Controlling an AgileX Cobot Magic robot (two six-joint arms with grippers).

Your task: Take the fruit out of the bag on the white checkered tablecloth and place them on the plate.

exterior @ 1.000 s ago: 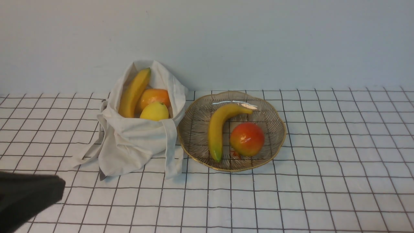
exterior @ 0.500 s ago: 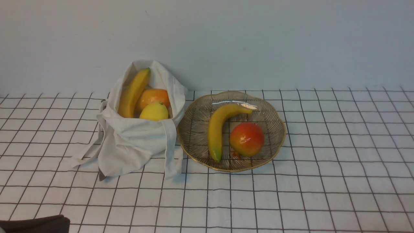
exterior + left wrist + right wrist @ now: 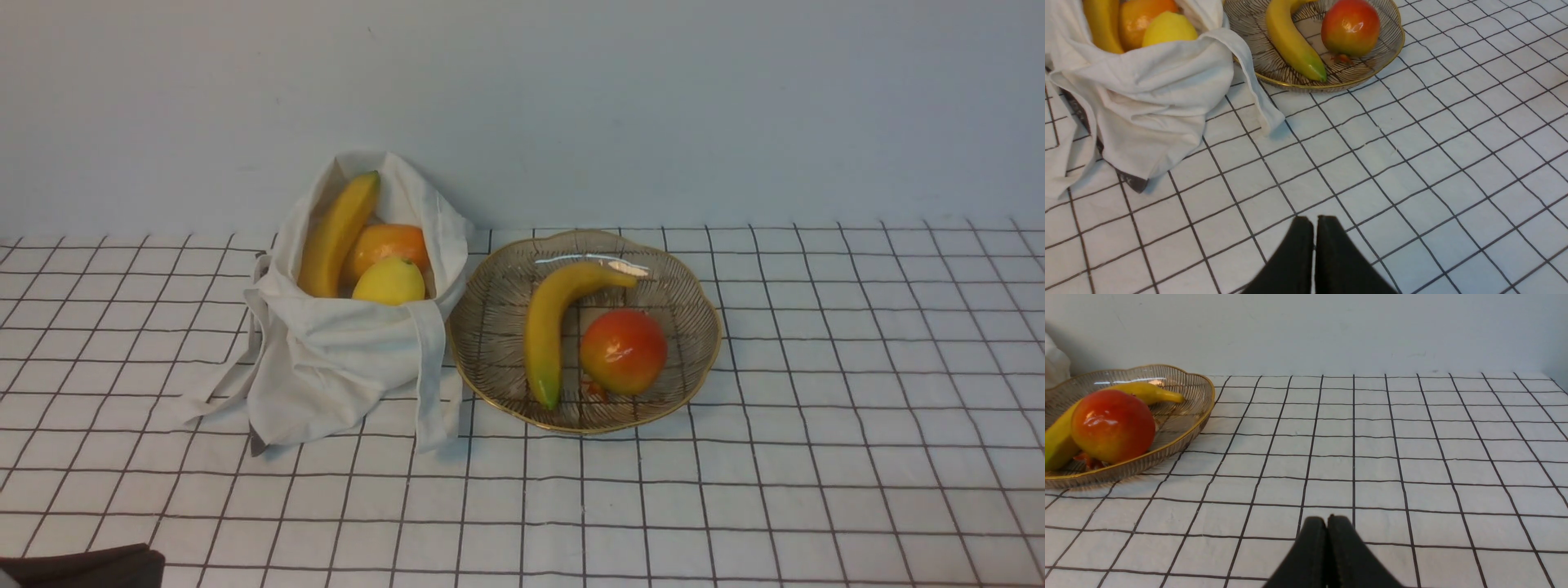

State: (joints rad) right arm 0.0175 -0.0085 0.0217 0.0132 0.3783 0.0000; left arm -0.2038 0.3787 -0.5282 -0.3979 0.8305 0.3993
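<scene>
Off-white cloth bag (image 3: 343,359) slumped on the white checkered tablecloth (image 3: 816,457), mouth open. Inside: one banana (image 3: 336,237), one orange fruit (image 3: 390,243), one lemon (image 3: 390,282). Glass plate (image 3: 694,310) with gold rim, just beside the bag; on it a second banana (image 3: 549,327) and a round red-orange fruit (image 3: 624,351), side by side. Left gripper (image 3: 1314,222): jaws pressed together, empty, above bare cloth. Right gripper (image 3: 1327,522): likewise closed, empty, well apart from the plate.
</scene>
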